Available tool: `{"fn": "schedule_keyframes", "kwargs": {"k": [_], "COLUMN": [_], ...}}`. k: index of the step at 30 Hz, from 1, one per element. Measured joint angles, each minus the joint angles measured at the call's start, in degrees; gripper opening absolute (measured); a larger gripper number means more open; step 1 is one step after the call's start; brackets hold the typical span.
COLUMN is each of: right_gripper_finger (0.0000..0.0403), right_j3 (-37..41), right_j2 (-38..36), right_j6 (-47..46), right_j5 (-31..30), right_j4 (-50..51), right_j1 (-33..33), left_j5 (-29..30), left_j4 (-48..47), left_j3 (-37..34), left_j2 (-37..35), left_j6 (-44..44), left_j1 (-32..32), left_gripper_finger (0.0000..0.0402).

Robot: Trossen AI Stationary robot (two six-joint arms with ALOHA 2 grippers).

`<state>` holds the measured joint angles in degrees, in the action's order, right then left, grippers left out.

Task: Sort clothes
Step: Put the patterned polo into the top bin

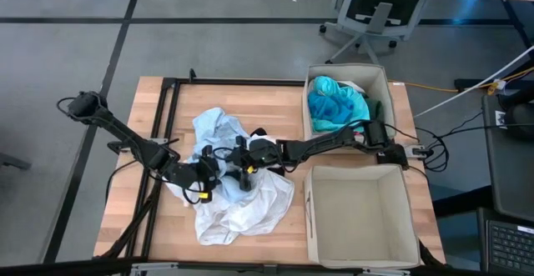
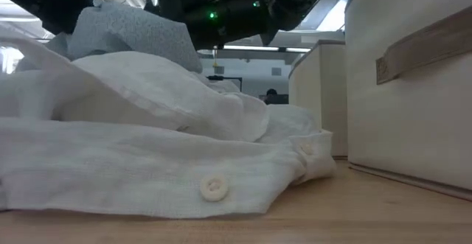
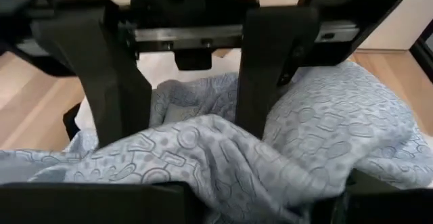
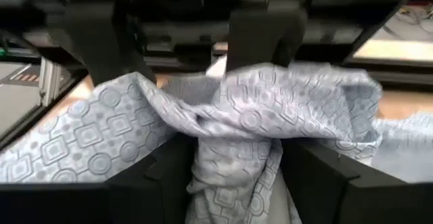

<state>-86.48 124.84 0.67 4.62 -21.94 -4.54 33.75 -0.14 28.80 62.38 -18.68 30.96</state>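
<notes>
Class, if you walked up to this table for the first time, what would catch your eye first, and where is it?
Both grippers, left and right, meet mid-table, each part open at a patterned pale blue garment above a crumpled white shirt. Next, the bright teal clothes in the far beige box, while the near box sits empty.

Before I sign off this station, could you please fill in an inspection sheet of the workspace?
Surface: wooden table, black frame along its left side.
Job's things: pale blue patterned garment and white buttoned shirt heaped mid-table; teal garment in the far beige box; near beige box shows nothing inside.
Clutter: nothing seen.
End effectors: left end effector and right end effector are both part open at the pale blue patterned garment.
Cables: leads at the table's right edge.
Surroundings: office chair beyond the table.
</notes>
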Motion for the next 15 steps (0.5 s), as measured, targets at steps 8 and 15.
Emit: {"fn": "schedule_keyframes", "kwargs": {"k": [8, 15], "right_gripper_finger": [0.0088, 0.0041], "right_j3": [-0.07, -0.27], "right_j2": [0.63, 0.56], "right_j6": [1.08, 2.58], "right_j5": [1.11, -2.55], "right_j4": [1.85, 4.49], "right_j1": [0.02, -0.04], "left_j5": [-0.02, 0.58], "left_j4": [0.48, -1.77], "left_j3": [-0.09, 0.44], "left_j2": [0.01, -0.41], "left_j6": [1.09, -0.13], "left_j1": [-0.02, 0.24], "left_gripper_finger": [0.0155, 0.0155]}}
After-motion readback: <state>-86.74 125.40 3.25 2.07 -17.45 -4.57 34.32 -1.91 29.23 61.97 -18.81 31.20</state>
